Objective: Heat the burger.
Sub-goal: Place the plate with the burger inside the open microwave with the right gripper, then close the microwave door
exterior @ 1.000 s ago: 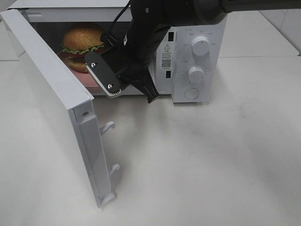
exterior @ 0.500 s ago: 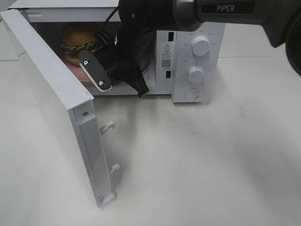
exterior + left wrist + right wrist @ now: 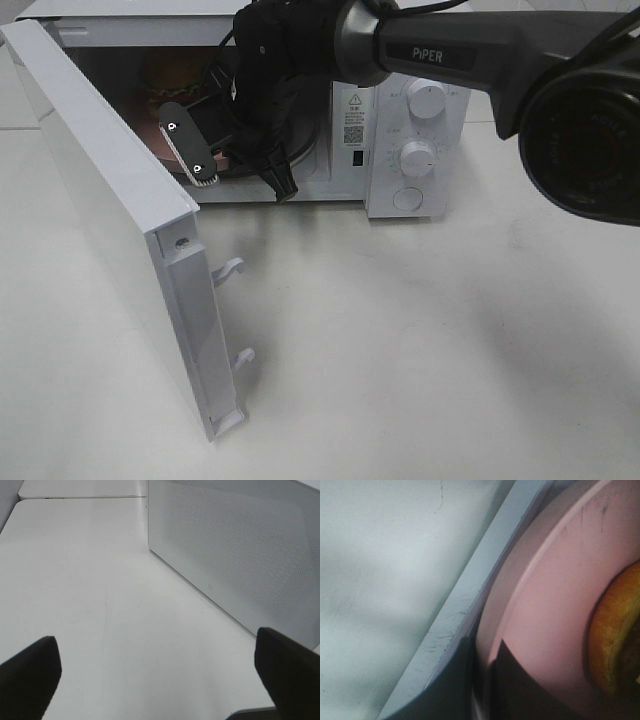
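Observation:
The burger (image 3: 176, 72) sits on a pink plate (image 3: 555, 595) inside the open microwave (image 3: 385, 120). My right arm (image 3: 290, 60) reaches into the cavity and hides a small part of the burger in the high view. In the right wrist view the bun's edge (image 3: 615, 640) shows at the side, and my right gripper (image 3: 485, 682) is shut on the plate's near rim. In the left wrist view my left gripper (image 3: 160, 677) stands open over bare table, with nothing between its fingers (image 3: 30, 672).
The microwave door (image 3: 110, 190) is swung wide toward the table's front left, with two latch hooks (image 3: 232, 268) on its edge. Its perforated outer face (image 3: 240, 555) fills part of the left wrist view. Two knobs (image 3: 418, 155) are on the panel at the right.
My right arm has pushed deeper into the cavity, to the left and back, carrying the plate and burger inward. The burger is now dim in the shadow beside the arm.

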Controlling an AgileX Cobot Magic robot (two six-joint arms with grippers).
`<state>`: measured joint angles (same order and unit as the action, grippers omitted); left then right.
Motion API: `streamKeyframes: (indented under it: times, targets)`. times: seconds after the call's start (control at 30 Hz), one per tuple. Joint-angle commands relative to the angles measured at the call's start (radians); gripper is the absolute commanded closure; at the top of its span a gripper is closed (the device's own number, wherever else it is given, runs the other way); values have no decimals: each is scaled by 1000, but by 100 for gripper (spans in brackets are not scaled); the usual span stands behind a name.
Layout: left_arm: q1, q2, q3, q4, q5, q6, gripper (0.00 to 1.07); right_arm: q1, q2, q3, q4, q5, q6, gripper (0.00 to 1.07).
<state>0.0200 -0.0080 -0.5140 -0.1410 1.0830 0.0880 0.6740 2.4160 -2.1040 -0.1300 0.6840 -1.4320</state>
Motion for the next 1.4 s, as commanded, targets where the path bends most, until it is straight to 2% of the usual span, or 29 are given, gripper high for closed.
streamKeyframes:
  times: [0.03, 0.43, 0.5, 0.6, 0.67, 0.73, 0.77, 0.8, 0.83, 0.87, 0.93, 1.0, 1.1, 1.17, 1.4]
  targets:
    - [-4, -21, 0, 3, -14, 0, 9, -7, 0, -43, -17, -61, 25, 107]
    - [-4, -16, 0, 3, -14, 0, 9, -30, 30, -69, -35, -98, 87, 104]
    - [-4, -15, 0, 3, -14, 0, 9, -31, 33, -69, -34, -103, 87, 97]
    - [-4, -15, 0, 3, -14, 0, 9, -31, 33, -68, -34, -103, 87, 96]
    - [-4, -15, 0, 3, -14, 0, 9, -31, 33, -68, -24, -96, 87, 83]
    - [-4, -15, 0, 3, -14, 0, 9, -31, 33, -68, -16, -90, 87, 79]
    - [-4, -15, 0, 3, -14, 0, 9, -31, 33, -68, 15, -80, 88, 70]
    - [-4, -15, 0, 3, -14, 0, 9, -31, 33, -68, 15, -80, 88, 70]
    - [-4, -15, 0, 3, -14, 0, 9, -31, 32, -68, 42, -61, 96, 62]
    - [-4, -15, 0, 3, -14, 0, 9, -31, 32, -68, 42, -61, 96, 62]
    - [-4, -15, 0, 3, -14, 0, 9, -31, 9, -34, 87, -48, 95, 53]
    - [-4, -15, 0, 3, -14, 0, 9, -31, -13, 2, 101, -50, 95, 50]
    - [-4, -15, 0, 3, -14, 0, 9, -31, -25, 26, 101, -54, 95, 49]
    - [-4, -15, 0, 3, -14, 0, 9, -31, -69, 109, 101, -61, 95, 47]
    - [-4, -15, 0, 3, -14, 0, 9, -27, -153, 237, 101, -118, 95, 42]
